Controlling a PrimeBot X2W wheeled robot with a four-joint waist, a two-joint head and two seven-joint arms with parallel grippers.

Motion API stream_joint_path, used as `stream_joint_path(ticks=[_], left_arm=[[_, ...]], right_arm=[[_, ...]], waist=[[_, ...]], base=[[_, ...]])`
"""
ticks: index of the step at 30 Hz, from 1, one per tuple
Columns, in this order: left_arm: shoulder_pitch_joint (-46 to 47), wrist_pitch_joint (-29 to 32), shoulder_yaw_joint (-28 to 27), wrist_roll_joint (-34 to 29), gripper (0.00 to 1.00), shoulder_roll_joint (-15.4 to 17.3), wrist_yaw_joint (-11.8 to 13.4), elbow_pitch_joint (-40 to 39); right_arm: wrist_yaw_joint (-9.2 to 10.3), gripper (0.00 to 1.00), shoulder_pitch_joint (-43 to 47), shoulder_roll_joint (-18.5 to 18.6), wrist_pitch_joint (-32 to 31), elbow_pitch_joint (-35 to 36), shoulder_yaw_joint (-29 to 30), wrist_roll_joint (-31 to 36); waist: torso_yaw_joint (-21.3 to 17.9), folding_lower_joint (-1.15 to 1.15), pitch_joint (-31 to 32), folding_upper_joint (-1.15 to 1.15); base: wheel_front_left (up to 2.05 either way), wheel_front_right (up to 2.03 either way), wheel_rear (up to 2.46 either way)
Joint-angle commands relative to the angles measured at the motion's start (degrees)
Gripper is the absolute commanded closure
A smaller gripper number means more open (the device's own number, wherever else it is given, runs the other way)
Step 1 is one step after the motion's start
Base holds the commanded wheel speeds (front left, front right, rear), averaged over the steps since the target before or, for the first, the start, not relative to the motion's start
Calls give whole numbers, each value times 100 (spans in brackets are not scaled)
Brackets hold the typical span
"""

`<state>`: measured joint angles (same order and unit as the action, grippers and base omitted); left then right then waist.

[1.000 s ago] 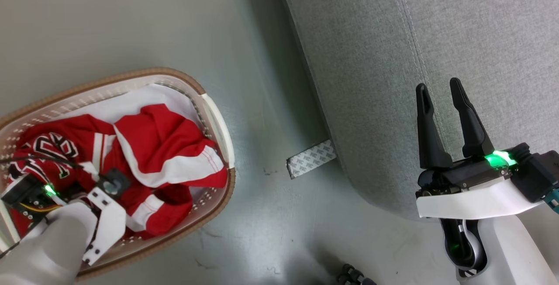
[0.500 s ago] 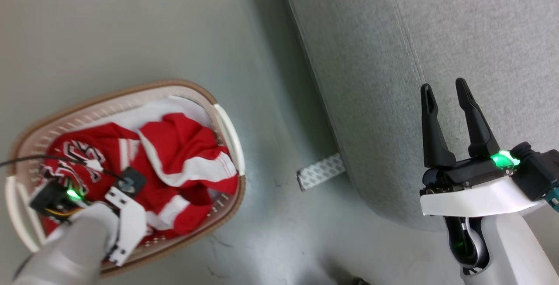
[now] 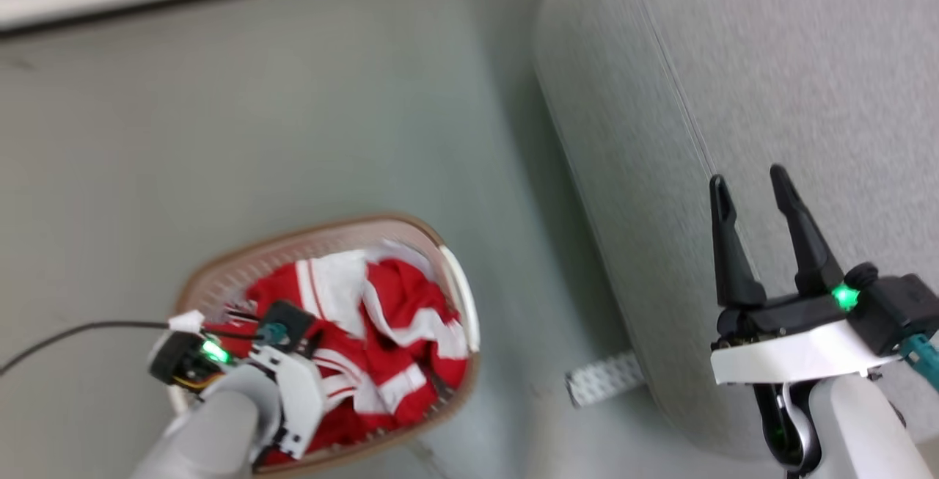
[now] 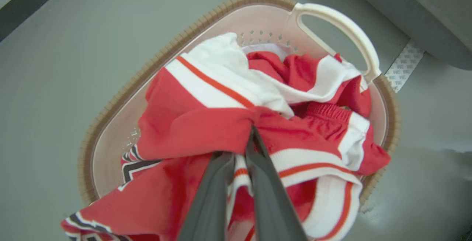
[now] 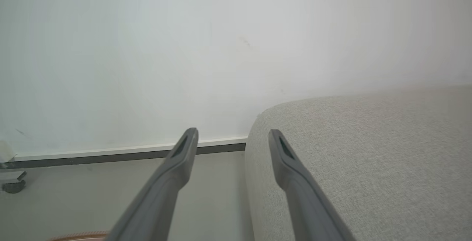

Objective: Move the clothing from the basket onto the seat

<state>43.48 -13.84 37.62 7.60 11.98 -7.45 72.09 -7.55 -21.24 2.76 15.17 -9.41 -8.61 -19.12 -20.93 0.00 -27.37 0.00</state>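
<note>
The red and white clothing [image 4: 206, 130] lies bunched in the cream basket [image 4: 110, 104] with its brown rim. My left gripper [image 4: 252, 134] is shut on a fold of the red fabric, which gathers tightly at its tips. From the head view, the basket [image 3: 220, 273] stands on the floor at the lower left, the clothing [image 3: 396, 317] inside it, and my left arm's wrist [image 3: 282, 384] covers the fingers. The right gripper [image 3: 750, 189] stands open and empty over the front edge of the grey seat [image 3: 807, 83]; its spread fingers [image 5: 184, 148] frame the seat [image 5: 368, 167] corner.
A patterned white strip [image 3: 605, 378] lies on the floor at the seat's foot, between basket and seat. A wall with a dark baseboard [image 5: 121, 155] runs behind. A caster [image 5: 13, 186] stands at the far left. Grey floor [image 3: 293, 112] spreads around the basket.
My left gripper has shut on the red clothing and the fabric has bunched up with it. The head camera has shifted, so the whole picture has slid. The right gripper stays open.
</note>
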Motion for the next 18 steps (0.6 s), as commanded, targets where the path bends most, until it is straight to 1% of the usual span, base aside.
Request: stream_joint_path(ticks=[1,5,8,13,18], left_arm=[[-139,-83,-48,106,100,-77,27,-69],[-295,-137,-136,275,100,-214,32,-330],[-479,-131,-249,351,100,-264,30,-999],[-880,-132,-452,436,100,-197,43,-2154],[-1182,-132,-658,471,100,-161,32,-3100]], right_arm=[[12,0,129,25,-2,-66,35,113],[12,0,261,23,-2,-145,46,203],[12,0,386,24,-2,-196,65,234],[12,0,617,25,-3,-274,58,197],[12,0,818,23,-3,-337,2,131]], waist=[[476,0,644,0],[723,0,1055,0],[925,0,1340,0],[1244,0,1728,0],[1503,0,2079,0]], base=[[0,0,0],[0,0,0],[0,0,0],[0,0,0],[0,0,0]])
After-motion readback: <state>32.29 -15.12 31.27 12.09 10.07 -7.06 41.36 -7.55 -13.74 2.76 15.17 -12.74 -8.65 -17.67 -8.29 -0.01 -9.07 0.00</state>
